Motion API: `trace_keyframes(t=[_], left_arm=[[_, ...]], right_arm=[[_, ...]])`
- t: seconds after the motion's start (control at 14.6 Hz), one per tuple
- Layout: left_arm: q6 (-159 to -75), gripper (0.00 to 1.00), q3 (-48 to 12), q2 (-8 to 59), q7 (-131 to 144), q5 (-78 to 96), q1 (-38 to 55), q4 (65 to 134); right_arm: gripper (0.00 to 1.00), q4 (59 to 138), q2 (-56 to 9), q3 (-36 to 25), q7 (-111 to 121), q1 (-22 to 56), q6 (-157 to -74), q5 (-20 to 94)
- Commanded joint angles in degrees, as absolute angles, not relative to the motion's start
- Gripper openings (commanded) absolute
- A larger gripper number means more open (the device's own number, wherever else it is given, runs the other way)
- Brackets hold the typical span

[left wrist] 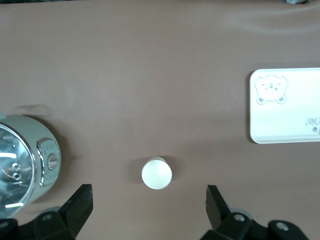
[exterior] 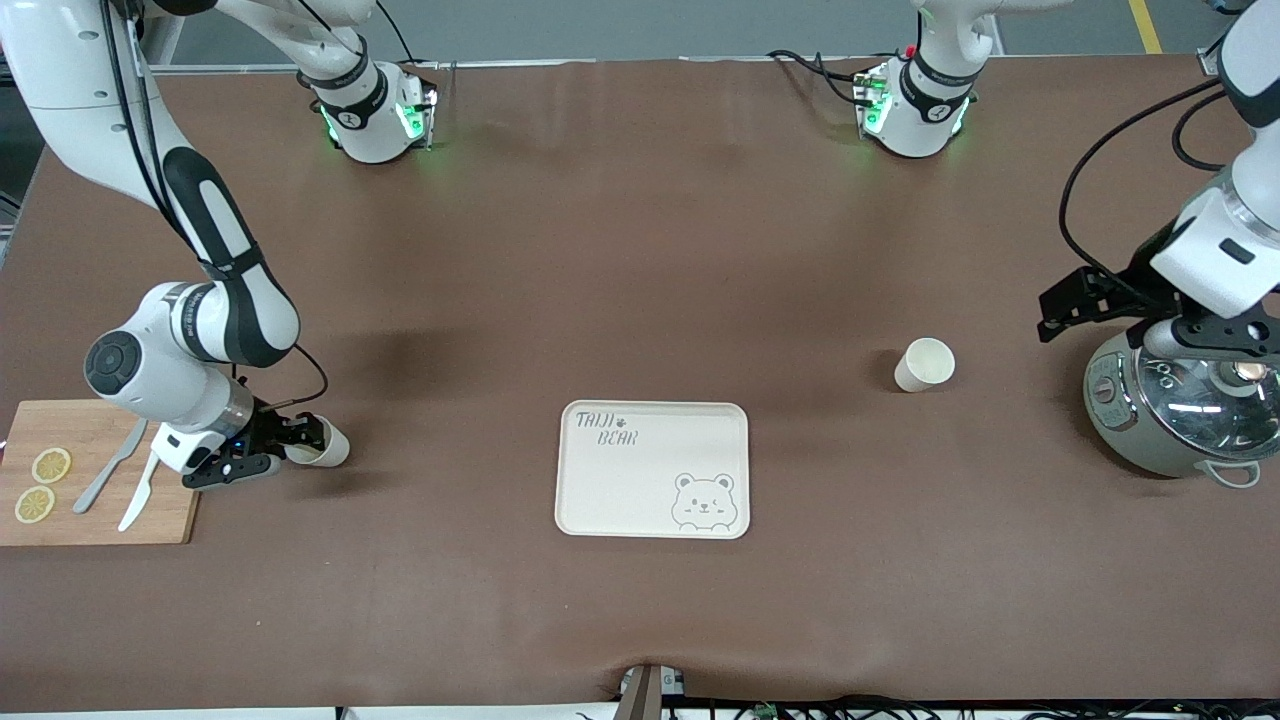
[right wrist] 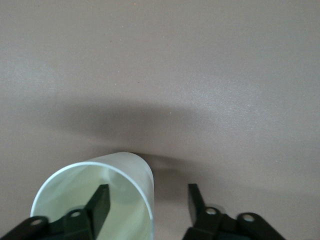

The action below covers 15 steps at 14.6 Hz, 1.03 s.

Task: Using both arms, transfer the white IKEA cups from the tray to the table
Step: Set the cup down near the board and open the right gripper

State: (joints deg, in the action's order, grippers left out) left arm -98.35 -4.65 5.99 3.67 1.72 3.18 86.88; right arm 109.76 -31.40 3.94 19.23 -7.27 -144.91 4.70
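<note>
Front view shows the right pincer [exterior: 300,447] low at the right arm's end of the brown surface [exterior: 640,250], just beside a wooden cutting board [exterior: 170,525], with one white cup [exterior: 325,447] upright between its fingers. Right wrist view makes the hold plainer: one finger [right wrist: 100,205] sits inside the cup's [right wrist: 95,200] open mouth and the other finger [right wrist: 196,200] stands outside, apart from the cup's wall, so the pincer straddles the wall with its jaws not yet clenched on it. On the board lie two lemon slices [exterior: 42,484], a grey knife [exterior: 108,468] and a white knife [exterior: 140,492]. A cream tray [exterior: 600,500] printed with a bear sits near the middle of the surface, bare. The second white cup [exterior: 924,364] stands upright on the surface, between the tray and a grey-green pot [exterior: 1130,430] with a glass lid at the left arm's end, and farther from the front camera than the tray. The left pincer [exterior: 1200,340] hangs up in the air over the pot; in the left wrist view its fingers [left wrist: 80,202] are spread wide, released, with the second cup [left wrist: 156,173] between them far below and the tray [left wrist: 285,125] also showing.
</note>
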Motion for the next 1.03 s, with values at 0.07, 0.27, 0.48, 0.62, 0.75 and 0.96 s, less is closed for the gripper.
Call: trace_keyframes(t=[0.07,0.27,0.48,0.62,0.75,0.96], left_arm=[[-93.96,1.0,-1.67,5.1,5.71,0.44,7.3,84.29],[-93.87,1.0,-2.11,5.01,5.28,0.35,6.68,84.29],[-93.26,1.0,-2.2,4.92,4.31,0.26,6.68,84.37],[-91.06,1.0,-2.2,5.01,1.42,-1.48,6.77,84.38],[-88.26,1.0,-2.2,5.01,0.62,-2.9,6.77,84.29],[-87.36,1.0,-2.2,5.19,0.26,-2.9,6.59,84.29]], right_arm=[[1.0,105.22,-31.64,4.75,19.69,-8.17,-141.26,5.36],[1.0,96.71,-31.64,4.75,19.51,-7.91,-131.0,5.1],[1.0,84.78,-31.38,4.66,17.51,-7.73,-115.12,2.65],[1.0,75.63,-31.03,4.75,13.03,-7.73,-102.45,1.5],[1.0,69.9,-29.54,4.83,12.39,-7.3,-93.12,-0.78],[1.0,69.08,-22.18,4.75,12.3,-7.56,-84.4,-1.06]])
